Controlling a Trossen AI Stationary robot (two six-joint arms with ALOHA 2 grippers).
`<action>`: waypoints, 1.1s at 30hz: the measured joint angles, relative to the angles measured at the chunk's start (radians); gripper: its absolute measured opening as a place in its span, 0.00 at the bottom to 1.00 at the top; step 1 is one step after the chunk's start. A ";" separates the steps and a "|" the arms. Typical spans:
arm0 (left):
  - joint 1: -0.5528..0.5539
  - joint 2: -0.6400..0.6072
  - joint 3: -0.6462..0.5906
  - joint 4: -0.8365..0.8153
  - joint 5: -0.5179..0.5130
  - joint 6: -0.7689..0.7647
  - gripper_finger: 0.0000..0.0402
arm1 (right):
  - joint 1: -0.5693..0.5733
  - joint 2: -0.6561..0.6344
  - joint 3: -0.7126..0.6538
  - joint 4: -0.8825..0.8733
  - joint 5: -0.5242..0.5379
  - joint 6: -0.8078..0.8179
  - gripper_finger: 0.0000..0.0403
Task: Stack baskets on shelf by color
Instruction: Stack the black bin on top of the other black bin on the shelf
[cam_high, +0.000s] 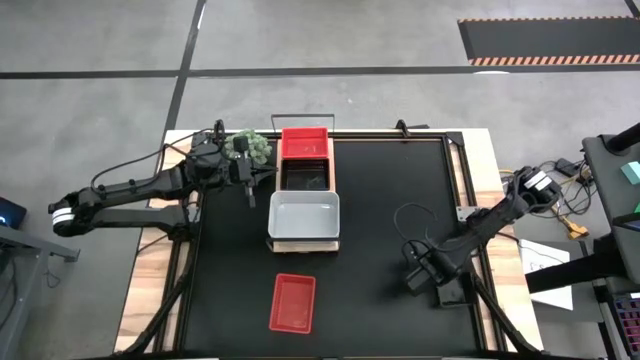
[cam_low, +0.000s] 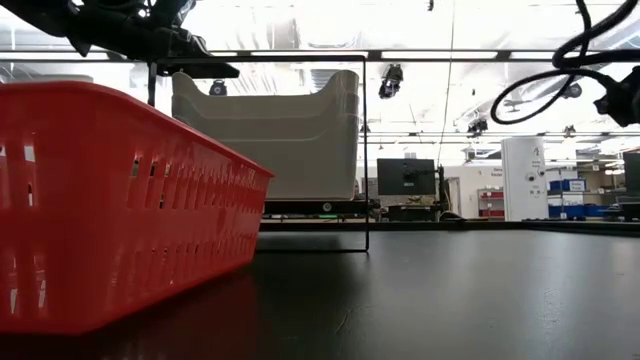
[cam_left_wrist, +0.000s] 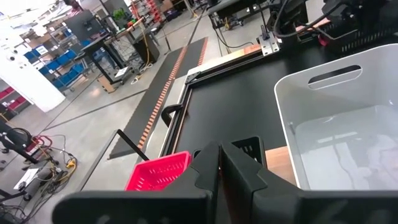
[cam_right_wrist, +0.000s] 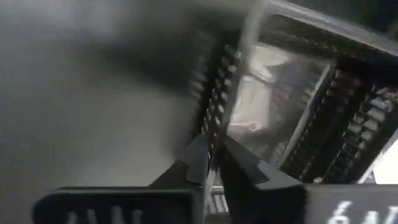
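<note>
Nearest the front edge: one red basket (cam_high: 292, 302) flat on the black tabletop (cam_high: 380, 200), alone and well apart from the shelf (cam_high: 303, 246). Fills the near left of the low view, so likely waiting to be carried back to its own colour.

Farther in and off to the right: right gripper (cam_high: 415, 278) low over the tabletop, well clear of the shelf. Clenched, by the right wrist view, on the thin slotted wall of what looks like a black basket (cam_right_wrist: 292, 118), one finger (cam_right_wrist: 198, 162) to each side of the rim. Probably pinched at the rim because a thin wall gives the surest hold for a lift.

In the middle of the table: the shelf, running front to back, with three baskets in a row. First the white basket (cam_high: 303, 213) at the near end, open side up. Then a second black basket (cam_high: 305, 176), touching it. Then a red one (cam_high: 305, 143) at the far end. One place per colour, apparently, so that matching baskets can nest on top.

Just beside the shelf's left edge, level with the middle basket: left gripper (cam_high: 248, 190), fingers drawn nearly together and holding nothing. Seems parked there, out of the other arm's way.

Farthest back, near the left arm's wrist: a green ball-shaped plant (cam_high: 252, 147), no part of the sorting.
</note>
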 joint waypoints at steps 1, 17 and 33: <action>0.000 0.000 0.000 0.000 0.000 0.000 0.00 | -0.002 -0.003 0.003 0.003 0.009 -0.011 0.05; 0.000 0.000 -0.003 0.000 -0.054 0.011 0.00 | -0.296 -0.066 0.351 -0.273 0.649 -0.578 0.02; 0.046 -0.007 -0.003 0.003 -0.184 0.157 0.00 | -0.785 0.010 0.653 0.215 0.497 -1.764 0.02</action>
